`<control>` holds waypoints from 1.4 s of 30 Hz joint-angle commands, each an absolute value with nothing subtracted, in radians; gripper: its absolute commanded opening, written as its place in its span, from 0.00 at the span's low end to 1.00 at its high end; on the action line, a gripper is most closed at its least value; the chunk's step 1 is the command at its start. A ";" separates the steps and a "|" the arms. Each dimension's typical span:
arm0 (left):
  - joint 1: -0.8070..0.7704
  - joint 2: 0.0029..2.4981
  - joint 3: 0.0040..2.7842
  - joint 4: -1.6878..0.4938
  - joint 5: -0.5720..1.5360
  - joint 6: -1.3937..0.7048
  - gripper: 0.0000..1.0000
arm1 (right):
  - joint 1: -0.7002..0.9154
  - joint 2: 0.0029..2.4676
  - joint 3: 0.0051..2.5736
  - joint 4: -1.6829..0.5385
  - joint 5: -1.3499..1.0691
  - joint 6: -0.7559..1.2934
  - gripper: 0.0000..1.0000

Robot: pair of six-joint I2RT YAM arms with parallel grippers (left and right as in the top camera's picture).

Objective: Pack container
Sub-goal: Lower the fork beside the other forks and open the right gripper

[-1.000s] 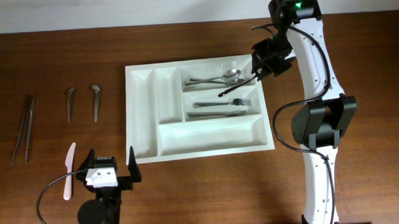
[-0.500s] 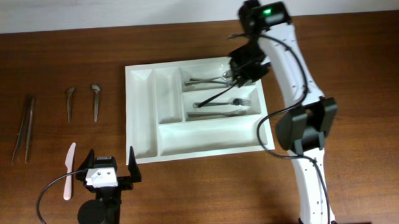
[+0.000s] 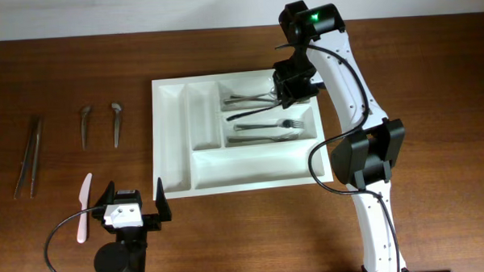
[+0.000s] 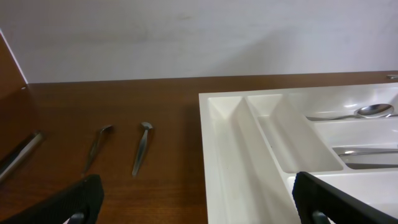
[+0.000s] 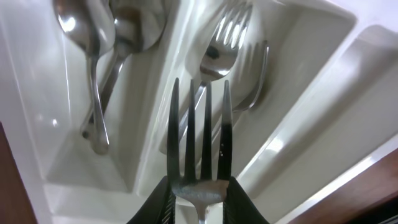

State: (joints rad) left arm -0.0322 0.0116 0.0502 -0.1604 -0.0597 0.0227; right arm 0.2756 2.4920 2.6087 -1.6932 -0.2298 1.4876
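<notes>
The container (image 3: 251, 164) is a white compartment tray in the middle of the table, also seen in the left wrist view (image 4: 236, 143) and the right wrist view (image 5: 311, 81). My right gripper (image 3: 287, 92) hangs over its upper right compartments, shut on a metal fork (image 5: 199, 124) at the neck, tines pointing away from the fingers (image 5: 155, 199). Below it lie spoons (image 5: 93, 50) in one compartment and forks (image 5: 233, 50) in the one beside it. My left gripper (image 3: 131, 206) rests open at the tray's near left corner, holding nothing (image 4: 202, 208).
Left of the tray lie two small metal pieces (image 3: 84, 125) (image 3: 116, 123), long metal tongs (image 3: 29, 155) and a pink knife (image 3: 83, 208). The small pieces (image 4: 142, 146) show in the left wrist view too. The tray's long front compartment and two narrow left ones hold nothing.
My right arm has carried the fork leftward from the tray's right edge to above the spoon and fork compartments. The left arm has not moved.
</notes>
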 commanded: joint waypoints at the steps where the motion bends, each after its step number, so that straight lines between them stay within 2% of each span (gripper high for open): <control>1: -0.028 0.006 0.047 -0.161 -0.057 0.038 0.99 | 0.282 2.492 2.613 -1.699 -0.148 1.590 0.06; 8: -0.028 0.006 0.047 -0.161 -0.057 0.038 0.99 | 0.323 2.492 2.574 -1.699 -0.019 1.671 0.04; 17: -0.028 0.006 0.047 -0.161 -0.057 0.038 0.99 | 0.336 2.492 2.491 -1.699 -0.010 1.726 0.05; 22: -0.028 0.006 0.047 -0.161 -0.057 0.038 0.99 | 0.336 2.492 2.428 -1.694 -0.013 1.821 0.08; 32: -0.028 0.006 0.047 -0.161 -0.057 0.038 0.99 | 0.336 2.492 2.413 -1.664 -0.010 1.823 0.15; 35: -0.028 0.006 0.047 -0.161 -0.057 0.038 0.99 | 0.336 2.492 2.412 -1.663 -0.010 1.823 0.22; 40: -0.028 0.006 0.047 -0.161 -0.057 0.038 0.99 | 0.336 2.492 2.412 -1.660 -0.009 1.823 0.46; 42: -0.028 0.006 0.047 -0.161 -0.057 0.038 0.99 | 0.336 2.492 2.412 -1.660 -0.008 1.823 0.51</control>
State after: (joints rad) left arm -0.0322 0.0116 0.0502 -0.1604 -0.0597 0.0227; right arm 0.3328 2.4920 2.4191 -1.6600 -0.0254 1.8099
